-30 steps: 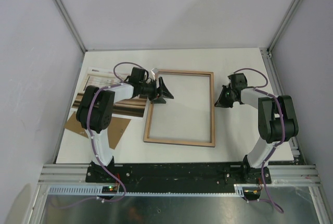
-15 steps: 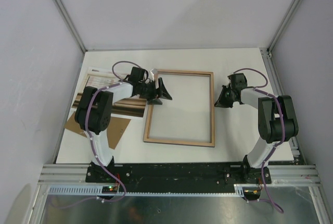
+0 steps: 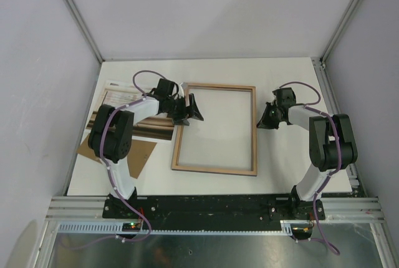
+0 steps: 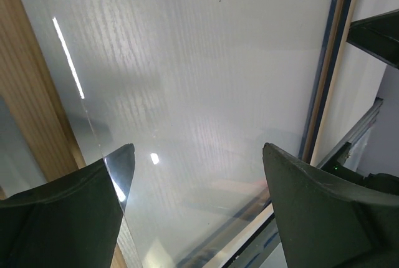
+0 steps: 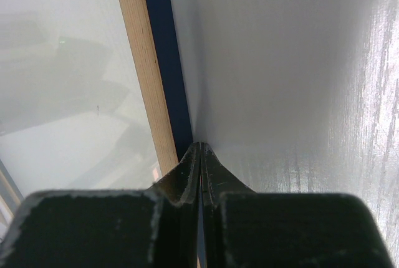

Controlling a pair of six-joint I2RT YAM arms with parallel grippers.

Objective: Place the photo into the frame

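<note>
- The photo (image 3: 156,131) lies face up at centre left of the top view, outside the frame, partly under the left arm and overlapping a brown cardboard board (image 3: 142,154).
- The frame (image 3: 214,169) lies flat mid-table, wood side up, just right of the photo.
- The left gripper (image 4: 196,156) hangs over the frame's upper left corner, jaws spread wide and empty.
- The right gripper (image 5: 199,151) has its fingers pressed together with nothing visible between them, tips at the frame's navy right edge.

One frame (image 3: 214,169), one photo (image 3: 157,132), one cardboard board (image 3: 142,156), two end effectors: left (image 3: 191,110), right (image 3: 265,120).
</note>
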